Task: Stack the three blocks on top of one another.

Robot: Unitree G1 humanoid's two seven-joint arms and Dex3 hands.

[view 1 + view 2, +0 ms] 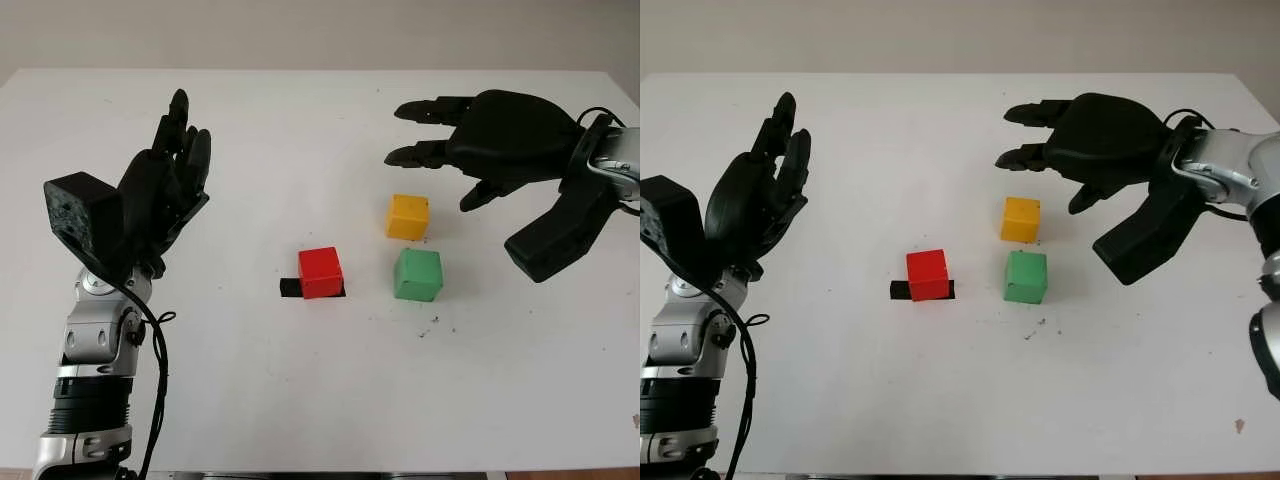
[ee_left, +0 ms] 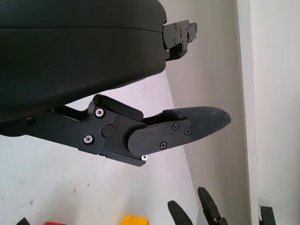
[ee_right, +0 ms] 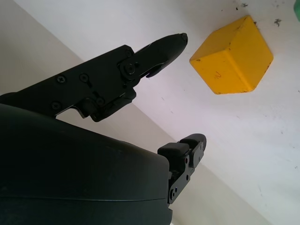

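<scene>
From the head camera I see my open right hand (image 1: 455,150) hovering beyond the yellow cube-shaped block (image 1: 408,217); green cube-shaped block (image 1: 418,275) and red cube-shaped block (image 1: 321,272) lie apart on the white table (image 1: 300,390). Open left hand (image 1: 165,195) waits far left. Right wrist view: yellow block beneath my empty fingers (image 3: 159,51).

Left robot hand (image 1: 165,185): matte black shell, three segmented black fingers. Black box-shaped camera housing (image 1: 82,215) just beside its wrist. Below the housing, silver metal wrist joint (image 1: 100,335), then a black ribbed collar (image 1: 92,408). Thin black cable (image 1: 155,350) loops alongside the silver joint.

Right robot hand (image 1: 490,135): same black shell and jointed fingers, small screws at the finger links (image 3: 129,68). Black wedge-shaped block (image 1: 560,235) beneath its wrist; silver wrist section (image 1: 615,155) with black cable behind.
</scene>
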